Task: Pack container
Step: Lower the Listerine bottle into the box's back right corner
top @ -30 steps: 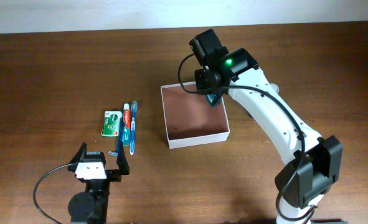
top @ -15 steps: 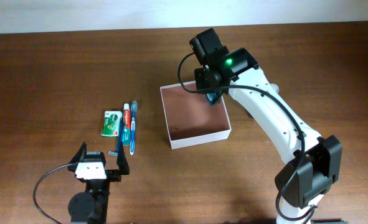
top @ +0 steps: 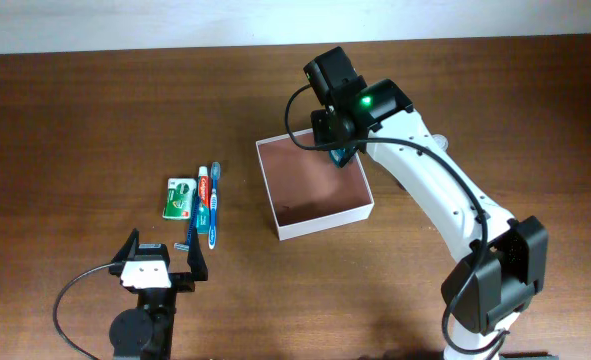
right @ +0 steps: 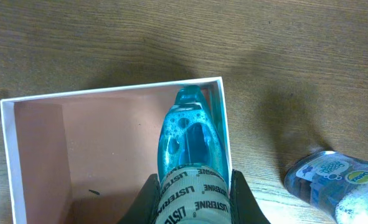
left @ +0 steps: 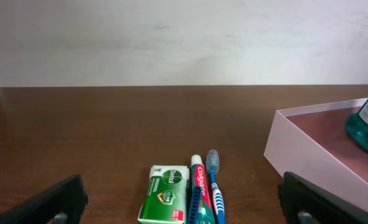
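Dark wood table (top: 95,110), overhead: the container (top: 325,222) sits mid-frame, with the right gripper (top: 340,152) over its upper right corner. The left gripper (top: 163,252), lower left, gapes empty.

Left wrist: the toothpaste (left: 199,193) lies bottom centre.

Right wrist: the jaws clamp the mouthwash bottle (right: 193,140) beside the container's right wall. The arm should probably lower it inside that wall before releasing.

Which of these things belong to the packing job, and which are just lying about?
Job: container, mouthwash bottle in right gripper, soap box, toothpaste, toothbrush.
Lying about: clear bottle outside the container, perhaps also for packing.
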`<state>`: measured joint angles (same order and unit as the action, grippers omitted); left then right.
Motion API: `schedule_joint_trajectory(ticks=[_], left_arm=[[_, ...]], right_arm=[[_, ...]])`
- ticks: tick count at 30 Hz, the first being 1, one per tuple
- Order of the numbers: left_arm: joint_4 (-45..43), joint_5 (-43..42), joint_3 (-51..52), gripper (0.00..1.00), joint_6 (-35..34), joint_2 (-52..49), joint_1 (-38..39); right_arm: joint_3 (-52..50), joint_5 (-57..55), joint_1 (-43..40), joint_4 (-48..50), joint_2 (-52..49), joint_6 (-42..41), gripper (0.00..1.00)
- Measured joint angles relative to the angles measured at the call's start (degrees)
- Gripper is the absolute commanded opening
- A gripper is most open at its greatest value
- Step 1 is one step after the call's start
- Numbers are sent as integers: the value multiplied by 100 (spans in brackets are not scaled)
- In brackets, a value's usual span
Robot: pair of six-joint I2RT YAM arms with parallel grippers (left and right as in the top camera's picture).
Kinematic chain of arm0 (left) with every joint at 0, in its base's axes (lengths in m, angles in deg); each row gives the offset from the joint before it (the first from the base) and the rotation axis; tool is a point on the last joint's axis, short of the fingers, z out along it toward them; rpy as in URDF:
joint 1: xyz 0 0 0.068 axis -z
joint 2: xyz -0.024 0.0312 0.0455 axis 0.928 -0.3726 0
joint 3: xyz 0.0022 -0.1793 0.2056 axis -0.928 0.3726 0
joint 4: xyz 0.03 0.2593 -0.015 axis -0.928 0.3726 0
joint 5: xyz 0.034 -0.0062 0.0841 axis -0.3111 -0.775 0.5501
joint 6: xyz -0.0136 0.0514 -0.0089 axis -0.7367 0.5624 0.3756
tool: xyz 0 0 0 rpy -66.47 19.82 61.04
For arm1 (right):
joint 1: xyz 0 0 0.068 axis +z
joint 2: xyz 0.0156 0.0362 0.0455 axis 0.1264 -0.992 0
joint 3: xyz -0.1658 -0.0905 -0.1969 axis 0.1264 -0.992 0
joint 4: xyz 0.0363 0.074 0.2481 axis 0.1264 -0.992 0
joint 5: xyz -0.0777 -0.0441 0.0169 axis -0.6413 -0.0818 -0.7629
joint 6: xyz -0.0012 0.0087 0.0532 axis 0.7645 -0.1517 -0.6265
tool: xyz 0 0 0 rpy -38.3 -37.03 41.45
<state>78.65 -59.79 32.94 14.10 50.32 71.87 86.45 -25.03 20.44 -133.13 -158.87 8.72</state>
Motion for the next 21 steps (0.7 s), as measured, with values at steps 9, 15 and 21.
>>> schedule_joint_trajectory(ticks=[9, 15, 21], left_arm=[[0, 0, 0, 99, 0, 0, 0], [0, 0, 2, 99, 0, 0, 0], [0, 0, 2, 99, 0, 0, 0]], right_arm=[[-295, -2, 0, 284, -11, 118, 5], [-295, -66, 0, 306, -33, 258, 5], [-295, -85, 2, 378, -170, 302, 6]])
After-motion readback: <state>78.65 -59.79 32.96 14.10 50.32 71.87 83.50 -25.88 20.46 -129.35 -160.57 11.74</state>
